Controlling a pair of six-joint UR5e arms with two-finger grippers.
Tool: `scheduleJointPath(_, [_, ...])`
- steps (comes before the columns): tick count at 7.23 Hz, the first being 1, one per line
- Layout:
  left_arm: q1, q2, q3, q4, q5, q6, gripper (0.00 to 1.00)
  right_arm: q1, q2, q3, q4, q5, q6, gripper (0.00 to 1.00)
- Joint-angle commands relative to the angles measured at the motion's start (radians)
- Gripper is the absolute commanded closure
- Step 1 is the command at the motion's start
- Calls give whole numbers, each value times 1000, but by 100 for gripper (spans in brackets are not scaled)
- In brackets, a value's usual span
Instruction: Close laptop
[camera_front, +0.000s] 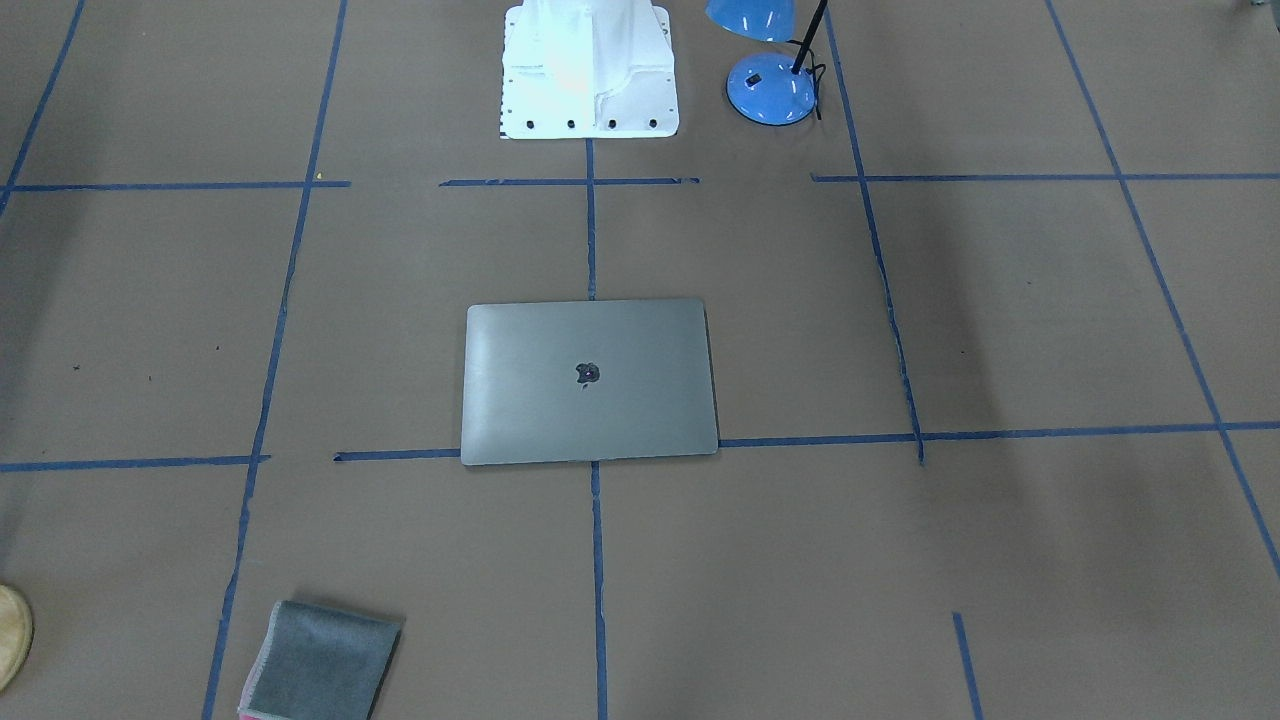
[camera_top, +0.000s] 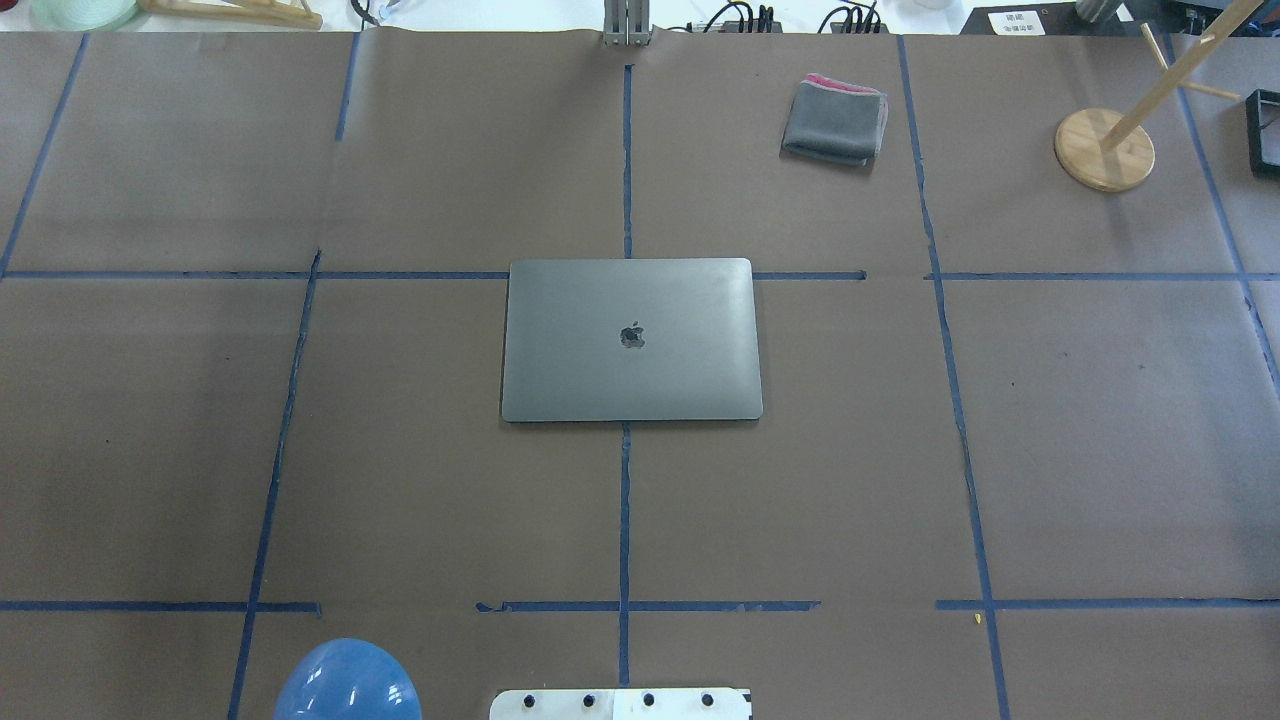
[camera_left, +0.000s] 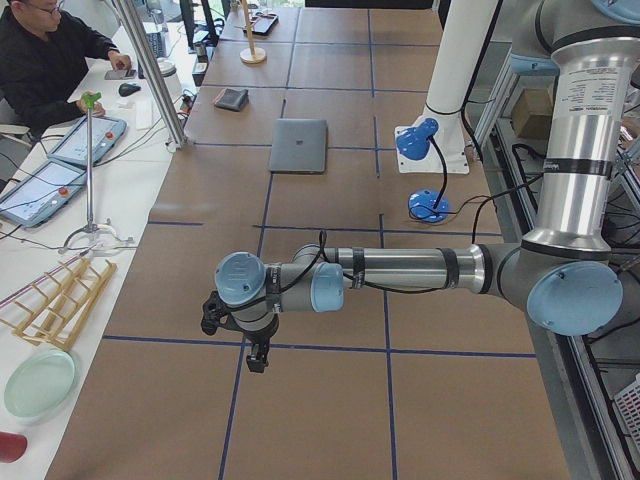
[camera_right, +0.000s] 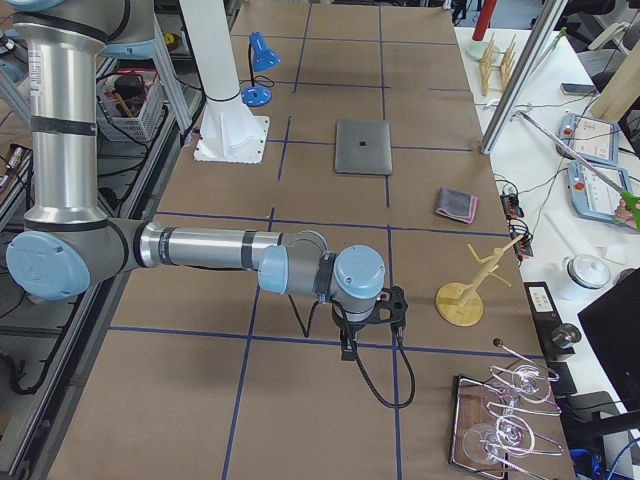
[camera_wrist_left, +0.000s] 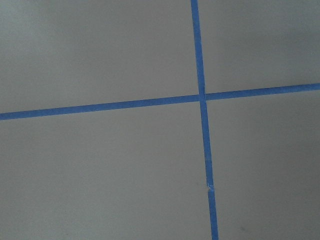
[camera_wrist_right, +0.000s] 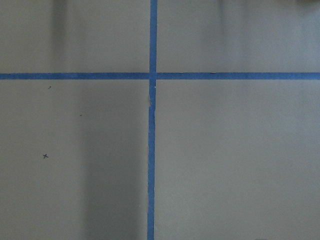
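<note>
The laptop (camera_top: 630, 340) lies flat at the table's middle with its lid down, the space-grey lid and dark apple logo facing up. It also shows in the front-facing view (camera_front: 588, 380), the left view (camera_left: 299, 145) and the right view (camera_right: 363, 146). My left gripper (camera_left: 235, 345) hangs over bare table far from the laptop, seen only in the left view. My right gripper (camera_right: 368, 325) hangs over bare table far from it, seen only in the right view. I cannot tell whether either is open or shut. Both wrist views show only brown paper and blue tape.
A blue desk lamp (camera_front: 770, 85) stands beside the white robot base (camera_front: 590, 70). A folded grey cloth (camera_top: 835, 120) lies at the far right of the laptop. A wooden stand (camera_top: 1105, 150) is further right. An operator (camera_left: 50, 60) sits at a side desk.
</note>
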Motion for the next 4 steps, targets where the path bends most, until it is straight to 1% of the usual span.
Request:
scheduleJointPath(1, [1,-5,3,0,1,0,0,8,0,1,0,2,0,0])
scheduleJointPath(4, [1,-6,5,0,0,0,0,8,-3,-3,3,2,-2,0])
